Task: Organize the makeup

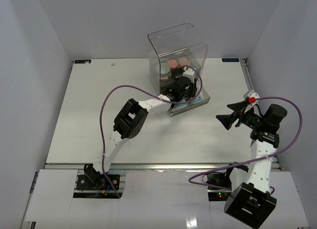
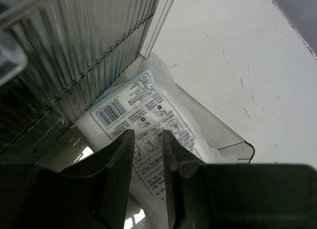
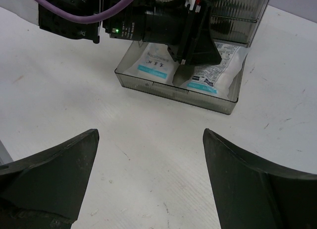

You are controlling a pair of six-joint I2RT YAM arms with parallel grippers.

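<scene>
A dark clear drawer (image 1: 202,101) is pulled out at the foot of the clear plastic box (image 1: 176,45). White sachets lie flat in it: one (image 2: 143,115) in the left wrist view, two side by side (image 3: 154,65) (image 3: 214,73) in the right wrist view. My left gripper (image 2: 147,135) hangs just above a sachet with its jaws a little apart and nothing between them. It also shows in the top view (image 1: 184,92). Round pink (image 1: 173,64) and beige (image 1: 184,61) compacts sit on top of the box's drawers. My right gripper (image 3: 151,137) is wide open and empty above bare table.
Ribbed dark drawer fronts (image 2: 89,45) stand close to the left gripper's left. The drawer's front wall (image 3: 173,87) faces the right gripper. The left arm's wrist and purple cable (image 3: 99,16) hang over the drawer. Enclosure walls ring the table (image 1: 99,115).
</scene>
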